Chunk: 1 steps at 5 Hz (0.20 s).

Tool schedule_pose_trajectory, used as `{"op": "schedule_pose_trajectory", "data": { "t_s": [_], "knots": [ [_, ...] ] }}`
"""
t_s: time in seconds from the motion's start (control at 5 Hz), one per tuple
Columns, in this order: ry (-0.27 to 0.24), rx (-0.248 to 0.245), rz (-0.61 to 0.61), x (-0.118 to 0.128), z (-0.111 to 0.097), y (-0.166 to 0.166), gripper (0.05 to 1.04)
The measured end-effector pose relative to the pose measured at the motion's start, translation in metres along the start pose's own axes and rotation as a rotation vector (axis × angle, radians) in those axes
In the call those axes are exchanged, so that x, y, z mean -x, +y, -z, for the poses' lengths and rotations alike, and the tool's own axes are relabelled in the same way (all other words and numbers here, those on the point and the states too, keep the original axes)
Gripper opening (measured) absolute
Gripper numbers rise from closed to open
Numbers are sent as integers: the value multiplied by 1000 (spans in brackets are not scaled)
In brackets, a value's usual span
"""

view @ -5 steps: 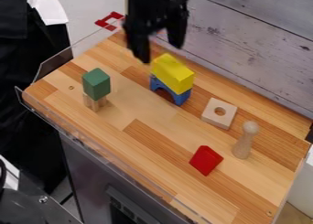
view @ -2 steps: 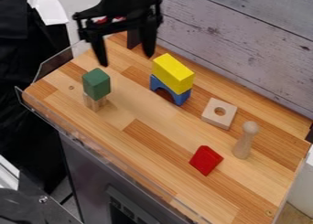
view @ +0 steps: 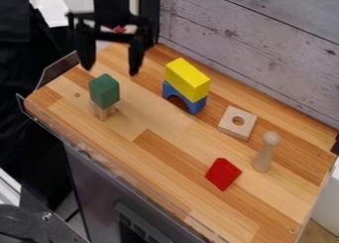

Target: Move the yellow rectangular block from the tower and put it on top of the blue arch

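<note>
Yellow block [view: 188,79]: Lies along the top of the blue arch [view: 196,105], just above the middle of the frame, its length running with the arch's. The placement the task calls for appears complete.
Gripper [view: 111,71]: Hangs at the upper left of the frame, fingers spread and grasping nothing, apart from the yellow block.
Blue arch: Bears the yellow block on its narrow top. Should the pair need straightening, a light squeeze across the block's long sides and a level, gentle turn would likely serve best; a hard push or sideways drag could topple both.
Green block [view: 104,91]: Stands on a pale wooden support [view: 102,113] at the left of the frame. With the gripper close to this stack in the view, a straight lift before any sideways travel looks the safest exit.
Red block [view: 223,174]: Rests at the lower right of the frame, best left alone.
Tabletop [view: 179,177]: Carries no legible brand, label or writing, and none can be read on the blocks.
</note>
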<state>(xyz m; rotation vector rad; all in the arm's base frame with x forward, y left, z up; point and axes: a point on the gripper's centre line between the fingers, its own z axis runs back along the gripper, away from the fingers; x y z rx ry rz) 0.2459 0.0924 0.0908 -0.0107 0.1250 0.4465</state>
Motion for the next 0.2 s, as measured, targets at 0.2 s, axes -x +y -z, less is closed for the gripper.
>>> {"op": "schedule_pose_trajectory", "data": {
  "t_s": [0.2],
  "knots": [
    [-42,-61,97,-6,-4,7,999]
  ]
}}
